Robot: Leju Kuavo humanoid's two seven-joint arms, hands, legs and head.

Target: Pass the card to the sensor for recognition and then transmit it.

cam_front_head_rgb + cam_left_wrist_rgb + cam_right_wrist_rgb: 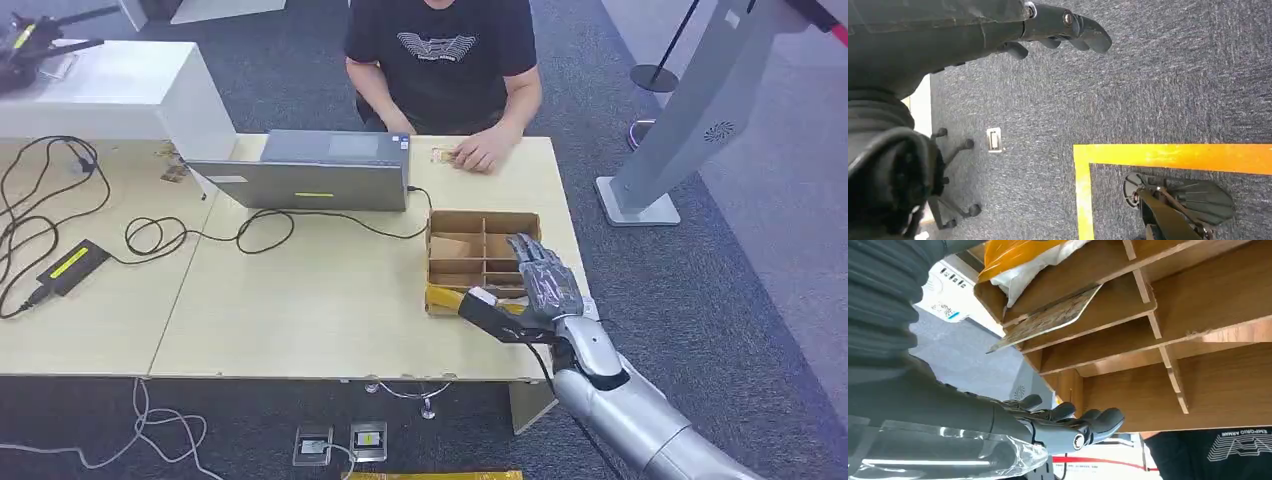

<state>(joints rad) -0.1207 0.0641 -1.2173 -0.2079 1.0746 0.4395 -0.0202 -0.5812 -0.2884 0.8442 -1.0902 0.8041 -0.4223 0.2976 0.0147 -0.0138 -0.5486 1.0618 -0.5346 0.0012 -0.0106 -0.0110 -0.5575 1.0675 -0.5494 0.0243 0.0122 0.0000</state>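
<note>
Cardboard divided box (483,222), right hand (545,278) above, fingers (1098,421) apart

A flat patterned card (1048,319) leans tilted in one part of the brown box with dividers (484,250), its edge sticking out past the box wall, near yellow wrapping

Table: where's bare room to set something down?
Widest free patch: table between the laptop and the near edge, left of the divided box. Crowded: cables and black adapter far left; right hand over the box.
</note>
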